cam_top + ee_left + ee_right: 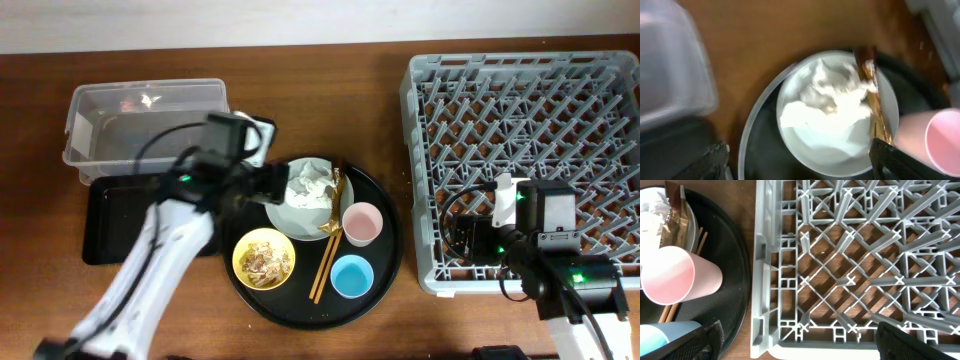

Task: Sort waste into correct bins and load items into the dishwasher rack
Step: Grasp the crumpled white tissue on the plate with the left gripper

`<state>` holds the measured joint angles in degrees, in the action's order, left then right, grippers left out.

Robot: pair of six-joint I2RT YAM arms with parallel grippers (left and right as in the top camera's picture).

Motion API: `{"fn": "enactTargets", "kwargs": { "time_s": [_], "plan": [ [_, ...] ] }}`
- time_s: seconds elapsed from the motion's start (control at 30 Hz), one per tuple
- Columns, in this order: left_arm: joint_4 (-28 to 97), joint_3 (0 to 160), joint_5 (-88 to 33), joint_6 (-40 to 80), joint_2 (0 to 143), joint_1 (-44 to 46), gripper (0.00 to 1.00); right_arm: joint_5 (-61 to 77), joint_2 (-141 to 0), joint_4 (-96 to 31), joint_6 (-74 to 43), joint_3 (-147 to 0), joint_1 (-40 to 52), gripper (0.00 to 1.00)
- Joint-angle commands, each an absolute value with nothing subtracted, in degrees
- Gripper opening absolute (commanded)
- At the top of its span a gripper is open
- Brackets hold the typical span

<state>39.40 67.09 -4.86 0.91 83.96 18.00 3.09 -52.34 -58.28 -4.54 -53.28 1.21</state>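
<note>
The grey-white plate (pixel 290 212) holds the crumpled white tissue (pixel 310 186) and the gold-brown wrapper (pixel 337 205). It sits on a round black tray (pixel 385 262) with the yellow bowl (pixel 263 260) of food scraps, the pink cup (pixel 361 223), the blue cup (pixel 351 276) and the chopsticks (pixel 325 265). My left gripper (pixel 266 186) is open and empty just left of the plate. In the left wrist view its fingers (pixel 800 167) straddle the plate (pixel 840 155) with the tissue (pixel 827 102). My right gripper (pixel 470 236) is open over the front-left corner of the dishwasher rack (pixel 530 130).
The clear tub (pixel 145 120) stands at the back left, with the shallow black rectangular tray (pixel 108 225) in front of it. The right wrist view shows the rack's edge (pixel 765 280), the pink cup (pixel 675 275) and the round tray's rim (pixel 737 280).
</note>
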Motion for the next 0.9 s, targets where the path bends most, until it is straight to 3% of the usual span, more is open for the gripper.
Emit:
{"fn": "enactTargets", "kwargs": {
  "time_s": [0.0, 0.2, 0.37, 0.4, 0.43, 0.5, 0.7, 0.87],
  "plan": [
    [36.84, 68.05, -3.6, 0.21, 91.9, 22.59, 0.75, 3.42, -52.18, -58.08, -4.91, -54.57, 1.5, 0.98],
    [27.68, 68.03, -3.6, 0.19, 101.89, 27.42, 0.57, 3.4, -52.18, -58.08, -4.91, -54.57, 1.5, 0.98],
    [25.34, 68.03, -3.6, 0.21, 105.91, 28.12, 0.54, 3.4, -52.18, -58.08, -4.91, -54.57, 1.5, 0.98],
    [24.45, 68.03, -3.57, 0.21, 106.08, 28.12, 0.48, 3.4, -52.18, -58.08, -4.91, -54.57, 1.5, 0.98],
    [23.18, 68.03, -3.6, 0.21, 106.06, 28.12, 0.18, 3.42, -52.18, -58.08, -4.91, -54.57, 1.5, 0.98],
    [23.18, 68.05, -3.57, 0.4, 106.06, 28.12, 0.01, 3.4, -52.18, -58.11, -4.91, -54.57, 1.5, 0.98],
    [26.0, 69.49, -2.66, 0.43, 94.89, 25.19, 0.0, 3.4, -52.18, -58.11, -4.91, -54.57, 1.5, 0.98],
    [24.91, 69.49, 10.2, 0.4, 85.58, 16.47, 0.01, 3.4, -52.18, -58.08, -4.91, -54.57, 1.5, 0.98]
  ]
}}
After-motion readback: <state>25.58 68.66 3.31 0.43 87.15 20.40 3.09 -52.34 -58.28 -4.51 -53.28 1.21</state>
